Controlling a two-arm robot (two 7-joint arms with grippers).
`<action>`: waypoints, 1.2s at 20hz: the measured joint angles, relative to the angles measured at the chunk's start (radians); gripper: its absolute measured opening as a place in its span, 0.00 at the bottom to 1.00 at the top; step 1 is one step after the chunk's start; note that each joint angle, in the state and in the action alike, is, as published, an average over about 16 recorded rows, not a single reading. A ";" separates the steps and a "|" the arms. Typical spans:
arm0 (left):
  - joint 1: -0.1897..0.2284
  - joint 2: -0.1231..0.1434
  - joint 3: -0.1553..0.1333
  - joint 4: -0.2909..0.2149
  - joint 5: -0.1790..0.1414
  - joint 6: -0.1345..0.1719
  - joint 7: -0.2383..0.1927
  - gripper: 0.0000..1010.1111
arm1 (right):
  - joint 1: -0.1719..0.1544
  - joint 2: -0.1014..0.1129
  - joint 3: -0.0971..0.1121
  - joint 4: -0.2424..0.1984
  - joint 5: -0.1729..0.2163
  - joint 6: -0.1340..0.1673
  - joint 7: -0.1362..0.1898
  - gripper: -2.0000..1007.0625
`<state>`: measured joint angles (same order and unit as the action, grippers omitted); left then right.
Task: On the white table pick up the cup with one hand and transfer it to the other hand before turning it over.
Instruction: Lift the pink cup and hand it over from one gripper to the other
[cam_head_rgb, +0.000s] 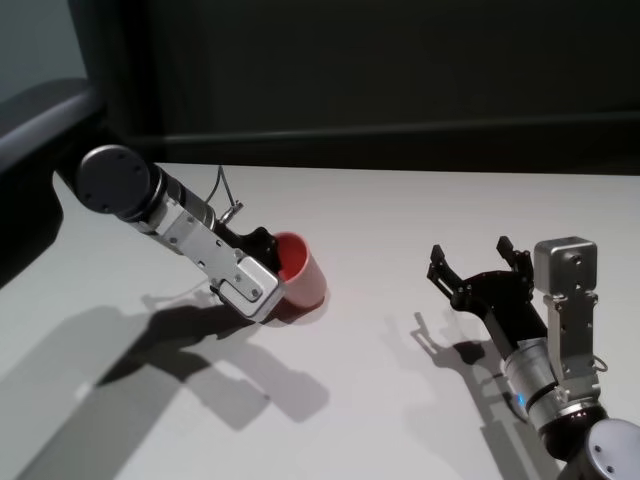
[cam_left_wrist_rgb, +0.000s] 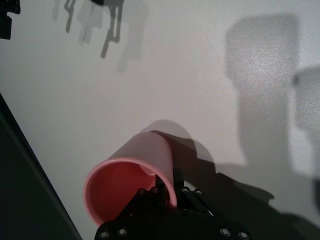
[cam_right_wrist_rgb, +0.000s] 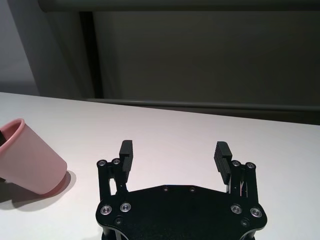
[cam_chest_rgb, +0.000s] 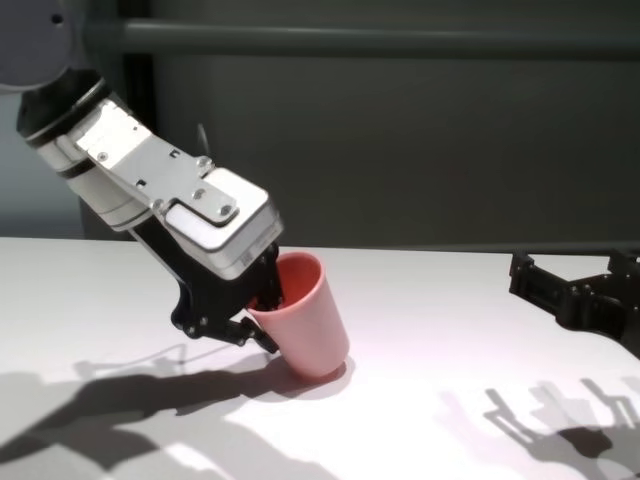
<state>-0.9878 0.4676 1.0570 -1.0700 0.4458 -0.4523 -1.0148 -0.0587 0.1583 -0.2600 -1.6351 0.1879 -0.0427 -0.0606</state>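
Observation:
The salmon-pink cup (cam_head_rgb: 305, 282) is tilted on the white table (cam_head_rgb: 400, 210), with its mouth toward my left arm and its base edge at the table surface. My left gripper (cam_head_rgb: 272, 270) is shut on the cup's rim, one finger inside and one outside. The left wrist view shows the cup (cam_left_wrist_rgb: 135, 175) from its open mouth, with my left gripper (cam_left_wrist_rgb: 167, 192) pinching the rim. My right gripper (cam_head_rgb: 473, 255) is open and empty, low over the table to the right of the cup and apart from it. In the right wrist view my right gripper (cam_right_wrist_rgb: 174, 152) points toward the back wall, with the cup (cam_right_wrist_rgb: 30, 160) off to one side.
A dark wall (cam_head_rgb: 400, 80) runs along the table's far edge. A dark rounded part of my left arm shows at the left of the head view. Bare table lies between the two grippers and in front of them.

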 joint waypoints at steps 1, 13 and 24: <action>0.002 0.002 -0.002 -0.001 -0.005 0.001 0.006 0.15 | 0.000 0.000 0.000 0.000 0.000 0.000 0.000 0.99; 0.065 0.039 -0.084 -0.041 -0.145 0.039 0.110 0.04 | 0.000 0.000 0.000 0.000 0.000 0.000 0.000 0.99; 0.168 0.068 -0.248 -0.110 -0.406 0.133 0.178 0.04 | 0.000 0.000 0.000 0.000 0.000 0.000 0.000 0.99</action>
<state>-0.8195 0.5353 0.8088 -1.1795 0.0393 -0.3195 -0.8369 -0.0587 0.1583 -0.2600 -1.6351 0.1880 -0.0427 -0.0606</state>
